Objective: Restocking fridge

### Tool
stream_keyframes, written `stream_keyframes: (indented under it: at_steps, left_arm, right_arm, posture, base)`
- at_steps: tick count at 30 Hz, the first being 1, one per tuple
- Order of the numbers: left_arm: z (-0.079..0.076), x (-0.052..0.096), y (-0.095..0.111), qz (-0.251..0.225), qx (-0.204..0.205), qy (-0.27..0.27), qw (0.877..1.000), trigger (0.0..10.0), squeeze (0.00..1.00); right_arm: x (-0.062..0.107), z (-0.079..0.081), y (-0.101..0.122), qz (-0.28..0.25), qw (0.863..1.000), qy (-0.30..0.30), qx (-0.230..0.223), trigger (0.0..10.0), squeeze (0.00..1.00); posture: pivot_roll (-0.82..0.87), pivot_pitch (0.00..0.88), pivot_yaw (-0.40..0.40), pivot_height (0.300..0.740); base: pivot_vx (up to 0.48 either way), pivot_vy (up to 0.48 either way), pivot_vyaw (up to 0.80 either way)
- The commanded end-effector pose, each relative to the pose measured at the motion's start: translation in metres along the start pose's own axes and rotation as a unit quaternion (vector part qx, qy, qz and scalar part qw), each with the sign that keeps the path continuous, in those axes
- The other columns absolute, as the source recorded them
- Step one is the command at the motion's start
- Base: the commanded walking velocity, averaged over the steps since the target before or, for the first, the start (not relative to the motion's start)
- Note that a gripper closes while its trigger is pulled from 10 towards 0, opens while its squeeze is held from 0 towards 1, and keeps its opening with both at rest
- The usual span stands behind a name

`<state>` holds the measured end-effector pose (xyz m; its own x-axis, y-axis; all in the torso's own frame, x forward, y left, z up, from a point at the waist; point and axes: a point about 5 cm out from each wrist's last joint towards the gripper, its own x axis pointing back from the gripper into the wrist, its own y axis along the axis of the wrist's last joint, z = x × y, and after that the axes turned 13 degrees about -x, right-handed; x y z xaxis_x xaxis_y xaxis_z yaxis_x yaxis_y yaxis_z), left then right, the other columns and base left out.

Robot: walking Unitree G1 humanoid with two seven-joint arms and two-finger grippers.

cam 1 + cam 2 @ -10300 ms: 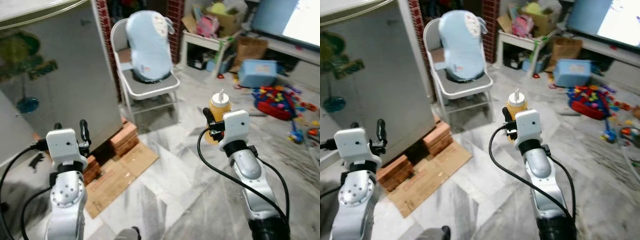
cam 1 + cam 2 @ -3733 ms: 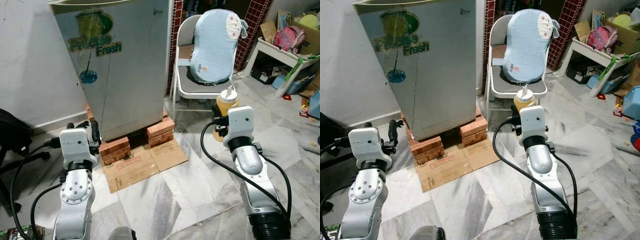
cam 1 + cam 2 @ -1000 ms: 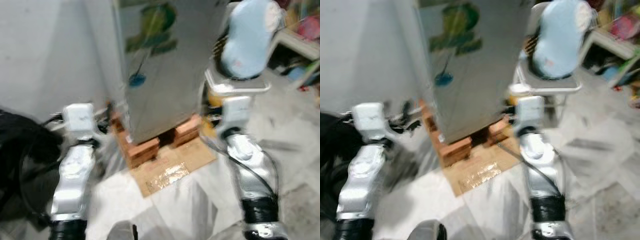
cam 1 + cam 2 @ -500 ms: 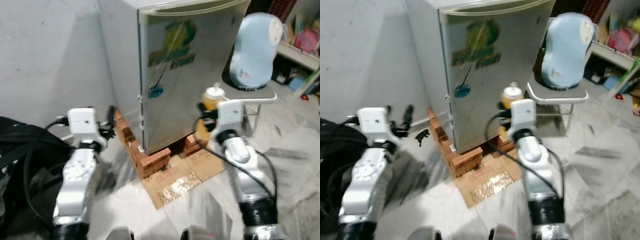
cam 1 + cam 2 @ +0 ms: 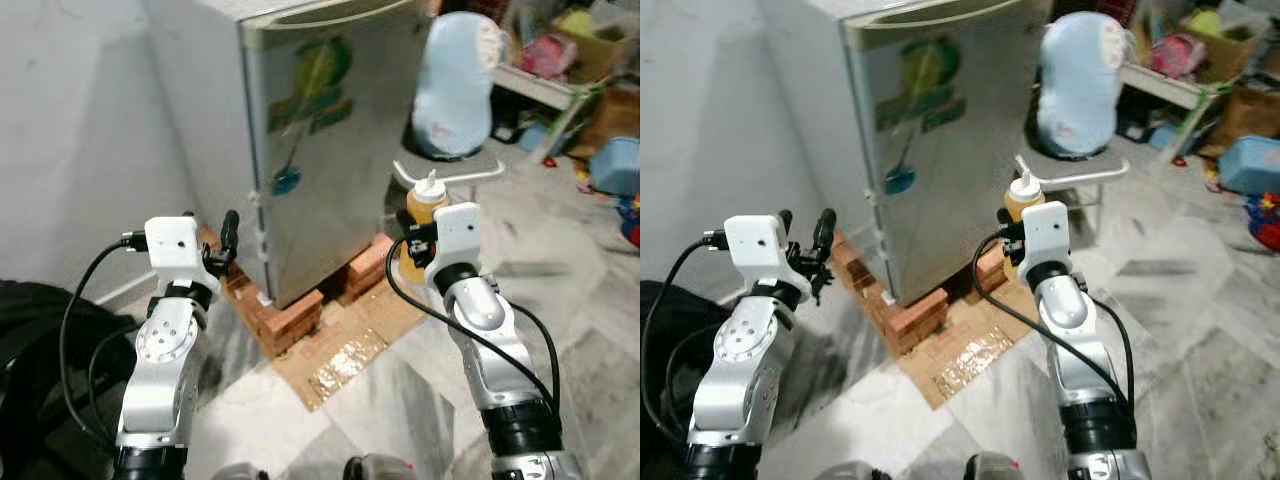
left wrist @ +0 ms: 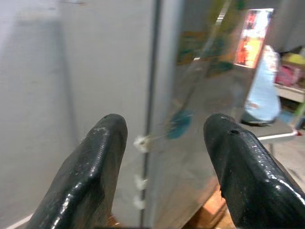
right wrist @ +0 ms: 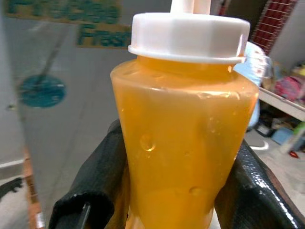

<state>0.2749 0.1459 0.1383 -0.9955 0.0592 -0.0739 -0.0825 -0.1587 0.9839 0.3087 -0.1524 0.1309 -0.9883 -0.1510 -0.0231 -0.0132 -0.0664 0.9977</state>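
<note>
A small silver fridge with a green and yellow sticker on its closed door stands on red bricks. My right gripper is shut on an orange squeeze bottle with a white cap, held upright just to the right of the fridge front. My left gripper is open and empty, raised beside the fridge's left front corner, where the door edge and side wall meet.
Flattened cardboard lies on the marble floor before the fridge. A folding chair with a pale blue cushion stands right of it. Black bags sit at the lower left. Toys and boxes clutter the far right.
The view has swung and steadied, so the fridge now sits nearer and more central. Both arms have moved and turned, the right one still holding the bottle.
</note>
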Motion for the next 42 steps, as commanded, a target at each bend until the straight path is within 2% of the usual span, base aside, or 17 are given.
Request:
stream_keyframes:
  at_steps: [1, 8, 14, 23, 26, 39, 42]
  left_arm:
    - [-0.001, -0.001, 0.004, -0.008, -0.002, 0.000, 1.000, 10.0, 0.00]
    - [-0.001, -0.002, 0.004, -0.005, -0.001, 0.003, 1.000, 10.0, 0.00]
    - [0.000, -0.003, 0.004, -0.003, -0.006, 0.009, 1.000, 10.0, 0.00]
    - [-0.003, -0.005, -0.001, 0.015, -0.015, 0.021, 1.000, 10.0, 0.00]
    - [-0.004, -0.008, 0.002, 0.004, -0.022, 0.018, 1.000, 10.0, 0.00]
    - [-0.007, -0.011, 0.005, -0.002, -0.023, 0.023, 0.999, 10.0, 0.00]
    - [-0.006, -0.010, 0.004, -0.004, -0.018, 0.031, 0.999, 10.0, 0.00]
  right_arm:
    - [0.000, -0.003, 0.009, -0.019, 1.000, -0.007, -0.002, 10.0, 0.00]
    - [0.001, -0.001, 0.007, -0.018, 1.000, -0.003, -0.002, 10.0, 0.00]
    - [0.001, -0.001, 0.006, -0.016, 1.000, -0.003, 0.002, 10.0, 0.00]
    - [0.001, -0.002, 0.007, -0.016, 1.000, -0.003, 0.003, 10.0, 0.00]
    - [0.001, -0.003, 0.007, -0.016, 1.000, -0.003, 0.004, 10.0, 0.00]
    - [0.002, -0.003, 0.005, -0.010, 1.000, 0.002, 0.008, 10.0, 0.00]
    - [0.002, -0.002, 0.004, -0.005, 1.000, 0.010, 0.006, 10.0, 0.00]
  posture:
    - [0.03, 0.069, -0.010, 0.740]
    - [0.03, 0.071, -0.006, 0.740]
    - [0.03, 0.072, -0.005, 0.740]
    - [0.03, 0.071, -0.009, 0.740]
    - [0.03, 0.070, -0.010, 0.740]
    - [0.02, 0.066, -0.011, 0.740]
    - [0.02, 0.064, -0.012, 0.740]
  base:
    - [0.480, 0.000, 0.00]
    - [0.472, 0.000, 0.00]
    - [0.403, 0.259, 0.00]
    - [0.000, 0.000, 0.00]
    - [0.000, 0.000, 0.00]
    - [0.000, -0.467, 0.00]
    - [0.000, 0.000, 0.00]
